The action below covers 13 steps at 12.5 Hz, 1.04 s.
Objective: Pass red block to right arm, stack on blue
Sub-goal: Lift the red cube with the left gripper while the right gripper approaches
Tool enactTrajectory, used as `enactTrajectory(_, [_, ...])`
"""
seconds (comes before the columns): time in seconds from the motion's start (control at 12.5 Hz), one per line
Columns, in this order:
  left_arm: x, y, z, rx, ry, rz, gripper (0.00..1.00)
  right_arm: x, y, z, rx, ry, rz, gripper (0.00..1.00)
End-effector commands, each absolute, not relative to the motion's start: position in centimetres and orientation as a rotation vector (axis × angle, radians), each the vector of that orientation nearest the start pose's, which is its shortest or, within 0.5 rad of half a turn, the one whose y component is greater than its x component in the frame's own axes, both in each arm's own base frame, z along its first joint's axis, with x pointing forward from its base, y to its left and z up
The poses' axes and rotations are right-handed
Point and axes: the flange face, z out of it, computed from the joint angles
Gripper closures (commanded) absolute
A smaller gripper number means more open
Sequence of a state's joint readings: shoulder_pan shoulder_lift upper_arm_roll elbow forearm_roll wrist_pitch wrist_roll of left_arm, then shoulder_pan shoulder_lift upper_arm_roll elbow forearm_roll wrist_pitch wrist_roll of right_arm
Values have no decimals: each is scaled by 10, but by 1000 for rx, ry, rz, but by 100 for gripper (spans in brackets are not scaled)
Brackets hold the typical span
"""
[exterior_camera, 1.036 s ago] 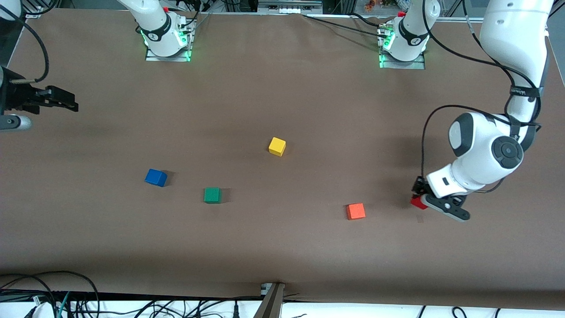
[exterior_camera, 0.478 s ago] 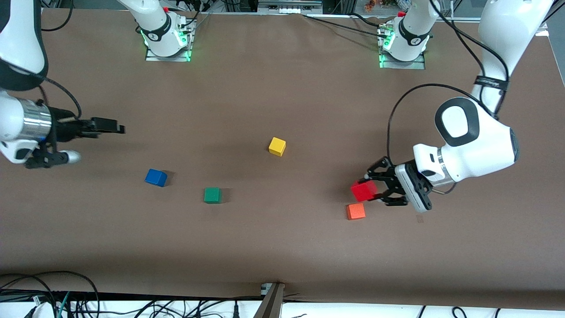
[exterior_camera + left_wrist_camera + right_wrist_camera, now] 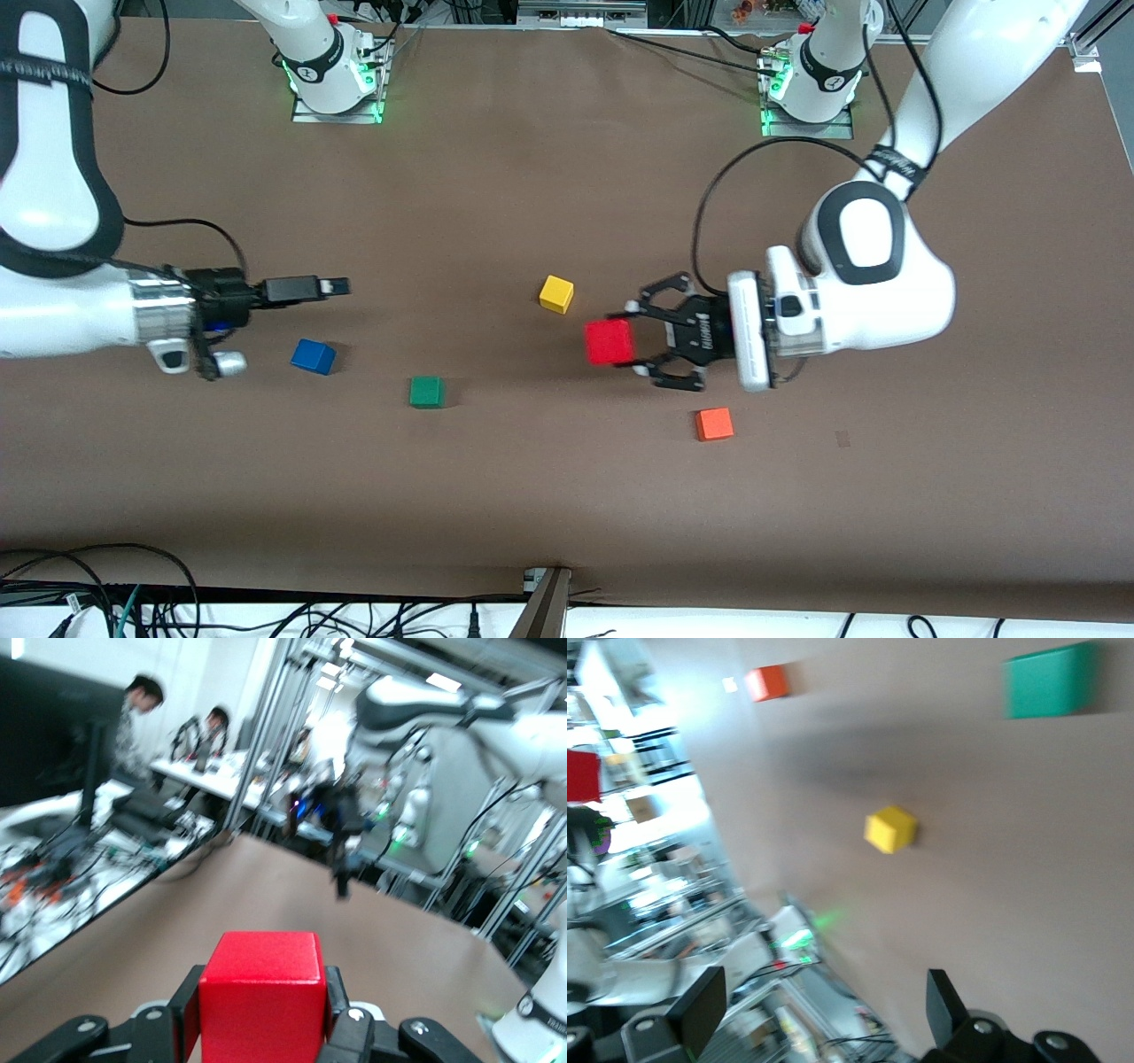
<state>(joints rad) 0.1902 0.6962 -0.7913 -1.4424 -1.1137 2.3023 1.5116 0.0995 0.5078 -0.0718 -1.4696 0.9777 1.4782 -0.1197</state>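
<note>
The left gripper point(image 3: 631, 341) is holding the red block point(image 3: 609, 342) between its black claw fingers, raised over the table point(image 3: 549, 159) near the yellow cube point(image 3: 556, 293) and the orange cube point(image 3: 713, 424). In the left wrist view the red block point(image 3: 262, 1001) is sitting squarely between both pads. The right gripper point(image 3: 335, 286) is pointing toward the table's middle, positioned over bare surface beside the blue cube point(image 3: 312, 356). In the right wrist view its fingers point(image 3: 700, 1010) are standing well apart, gripping nothing. The blue cube is resting on the table toward the right arm's end, with the green cube point(image 3: 426, 391) near it. The wrist views are blurred, so fine contact detail is probably unreliable.
</note>
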Motion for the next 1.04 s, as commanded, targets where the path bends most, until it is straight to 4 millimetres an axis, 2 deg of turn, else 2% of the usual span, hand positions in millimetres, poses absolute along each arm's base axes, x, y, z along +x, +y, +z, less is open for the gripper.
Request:
enactTrajectory(0.0, [676,-359,443,1406,-989,954,100,654,181,401,-1977,-2,495,0])
enactTrajectory(0.16, [664,-393,455,1359,-969,953,100,657,210,418,-1821,23,453,0])
enactTrajectory(0.32, [665,-399,455,1350,-962,953,100,658,236,438,-1714,57,407,0])
enactTrajectory(0.48, [662,-403,455,1349,-960,944,100,660,243,452,-1667,79,376,0])
enactTrajectory(0.72, [662,-402,454,1350,-961,942,100,661,240,466,-1655,137,396,0])
enactTrajectory(0.96, [662,-403,454,1350,-961,940,100,665,251,466,-1670,203,346,0])
